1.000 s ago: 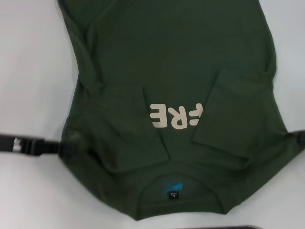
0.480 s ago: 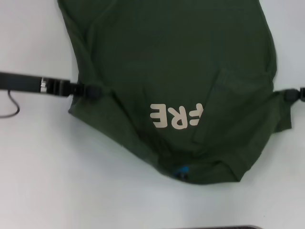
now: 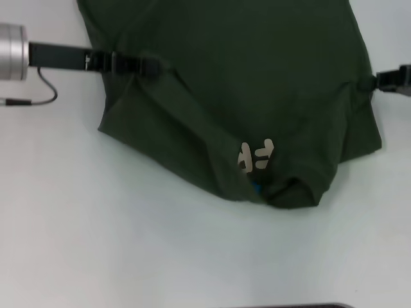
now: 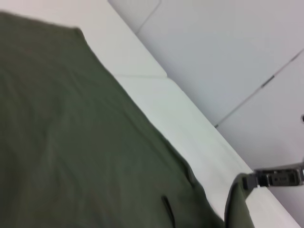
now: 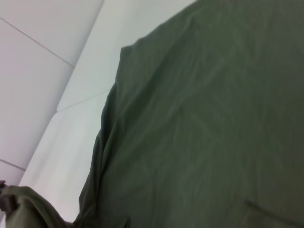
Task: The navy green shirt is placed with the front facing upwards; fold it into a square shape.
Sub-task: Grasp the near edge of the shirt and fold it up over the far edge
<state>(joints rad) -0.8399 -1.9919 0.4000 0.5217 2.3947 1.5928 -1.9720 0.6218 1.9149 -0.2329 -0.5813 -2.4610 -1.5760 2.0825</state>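
Observation:
The navy green shirt [image 3: 257, 77] lies on the white table, its collar end lifted and doubled back over the body. Only part of the cream lettering [image 3: 257, 156] shows at the fold, with a bit of blue label [image 3: 257, 188] just below it. My left gripper [image 3: 149, 67] is shut on the shirt's left shoulder edge. At the right edge, my right gripper [image 3: 369, 82] is shut on the other shoulder. The left wrist view shows the shirt [image 4: 85, 152] and, farther off, the right gripper [image 4: 256, 179] with cloth hanging from it. Shirt fabric [image 5: 204, 123] fills most of the right wrist view.
The white table [image 3: 128, 244] stretches bare in front of the fold and to the left. A cable [image 3: 38, 93] loops off the left arm's silver wrist [image 3: 11, 43]. A dark edge [image 3: 289, 306] shows at the bottom of the head view.
Both grippers have carried the shoulders farther away from me. The collar end has rolled over the chest, hiding most of the lettering and the neck label.

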